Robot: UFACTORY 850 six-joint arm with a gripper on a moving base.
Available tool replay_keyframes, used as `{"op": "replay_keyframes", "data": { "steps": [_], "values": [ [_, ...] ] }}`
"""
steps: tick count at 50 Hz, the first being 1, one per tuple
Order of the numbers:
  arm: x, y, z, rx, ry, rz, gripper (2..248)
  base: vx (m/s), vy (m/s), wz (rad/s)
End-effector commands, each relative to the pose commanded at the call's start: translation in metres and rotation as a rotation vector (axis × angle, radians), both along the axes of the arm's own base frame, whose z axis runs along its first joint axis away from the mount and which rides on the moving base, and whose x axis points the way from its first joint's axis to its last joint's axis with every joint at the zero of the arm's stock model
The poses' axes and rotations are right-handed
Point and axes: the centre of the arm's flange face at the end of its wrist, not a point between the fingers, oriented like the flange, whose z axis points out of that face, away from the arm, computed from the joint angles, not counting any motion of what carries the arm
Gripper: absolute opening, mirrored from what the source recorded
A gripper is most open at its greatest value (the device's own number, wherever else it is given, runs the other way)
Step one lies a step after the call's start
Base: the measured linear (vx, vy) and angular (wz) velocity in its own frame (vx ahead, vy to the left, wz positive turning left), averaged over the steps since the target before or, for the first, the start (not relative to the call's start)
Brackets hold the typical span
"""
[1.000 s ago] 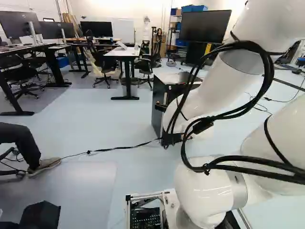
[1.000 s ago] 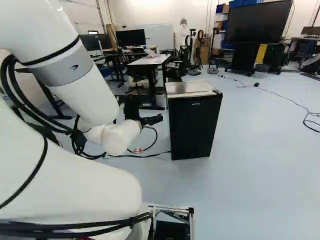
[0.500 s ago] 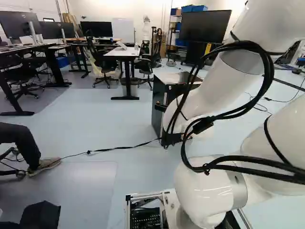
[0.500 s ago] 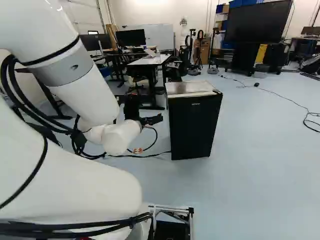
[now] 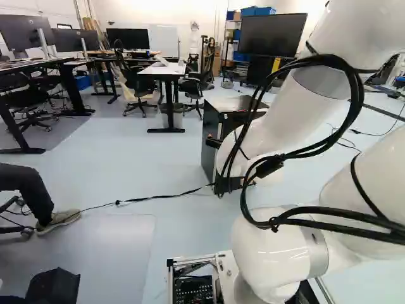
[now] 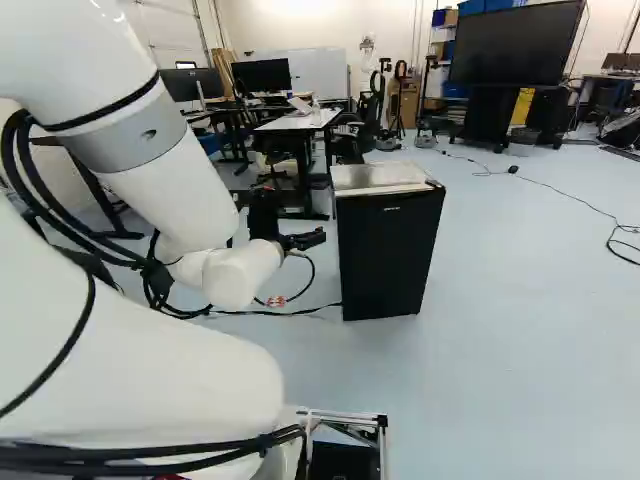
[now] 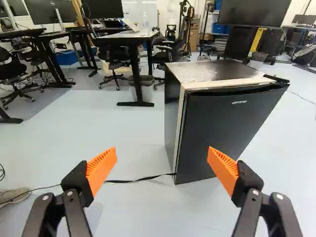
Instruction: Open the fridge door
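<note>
The fridge stands upright on the floor, just right of the middle in the right base view, with its dark door facing the near side. The door looks shut against the body. On the pale top's near right corner sits a small black bracket.

The arm reaches in from the left, and the gripper hangs just left of the fridge's near part in that view. In the wrist view the gripper is spread wide, its orange pads well apart with nothing pinched between them; the fridge is ahead.

A black cord lies on the floor, running left from the fridge's foot. Farther off to the left is a desk; a TV stands at the far right.
</note>
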Motion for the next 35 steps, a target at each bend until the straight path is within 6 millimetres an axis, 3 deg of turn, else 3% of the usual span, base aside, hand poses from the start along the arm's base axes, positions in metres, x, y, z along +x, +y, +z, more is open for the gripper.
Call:
{"op": "replay_keyframes", "data": {
  "steps": [35],
  "values": [
    [0.0, 0.0, 0.0, 0.0, 0.0, 0.0, 247, 0.048, 0.0, -0.005]
  ]
}}
